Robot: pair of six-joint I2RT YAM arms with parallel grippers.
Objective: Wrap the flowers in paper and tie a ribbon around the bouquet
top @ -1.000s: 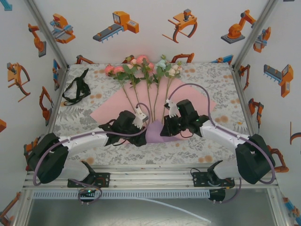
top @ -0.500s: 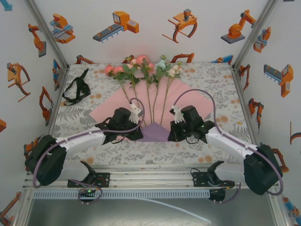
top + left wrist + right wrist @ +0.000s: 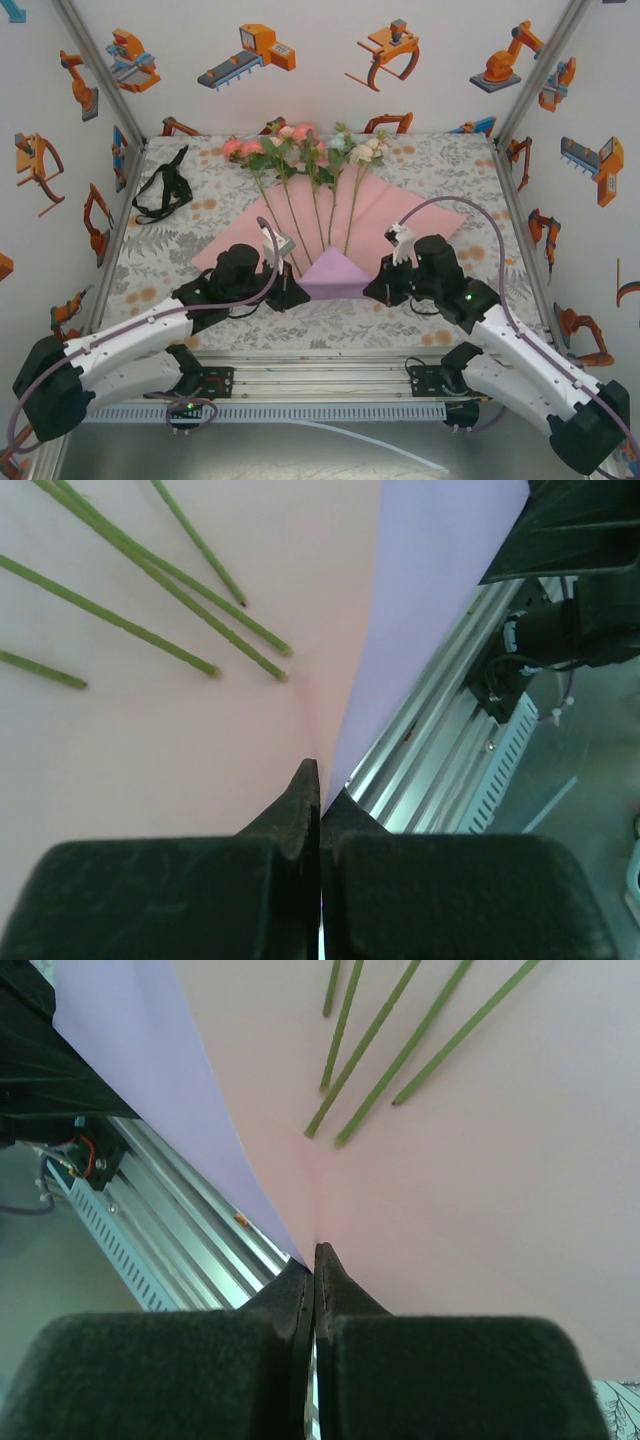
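Note:
The paper [image 3: 395,205] lies pink face up on the table, its near corner folded up as a lilac triangle [image 3: 335,276]. The flowers [image 3: 300,150] fan across it, blooms at the far side, and their green stalks [image 3: 150,580] [image 3: 380,1050] end short of the fold. My left gripper [image 3: 297,296] [image 3: 320,785] is shut on the paper at the fold's left end. At the fold's right end, my right gripper [image 3: 372,291] [image 3: 314,1260] is shut on the paper too. The black ribbon [image 3: 163,187] lies looped at the far left. No bouquet is formed.
A floral cloth [image 3: 450,160] covers the table. An aluminium rail [image 3: 320,375] [image 3: 440,730] runs along the near edge, on the near side of both grippers. Printed side walls [image 3: 90,150] and corner posts close in the table left and right.
Both grippers have closed on the paper and lifted it, spreading apart. The lilac flap has widened into a clear triangle between them.

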